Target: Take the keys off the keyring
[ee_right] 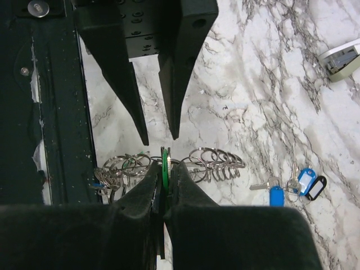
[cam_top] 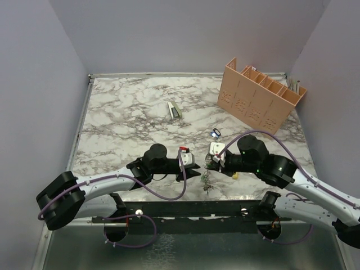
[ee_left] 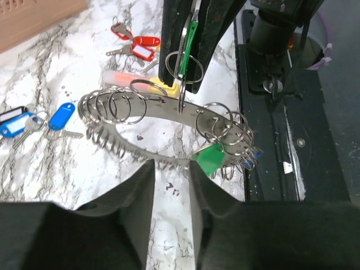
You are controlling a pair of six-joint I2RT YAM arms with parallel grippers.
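The keyring [ee_left: 169, 102] is a wide grey metal band threaded with many small split rings, hanging well above the marble in front of my left gripper [ee_left: 171, 166]. That gripper is open, its tips on either side of the band's near edge and not gripping it. My right gripper [ee_right: 165, 169] is shut on a green-headed key [ee_right: 165, 160] whose small ring hooks onto the band. A second green key [ee_left: 211, 158] hangs on the keyring's right side. In the top view both grippers meet near the table's front edge, with the keyring [cam_top: 207, 181] below them.
Loose blue-tagged keys [ee_left: 61, 115] lie left of the keyring. A red-tagged bunch [ee_left: 140, 48] and a yellow-orange tube [ee_left: 132, 81] lie beyond it. An orange slotted rack [cam_top: 259, 95] stands at the back right, with a small stapler [cam_top: 174, 109] mid-table. The black base rail [ee_left: 292, 140] is close on the right.
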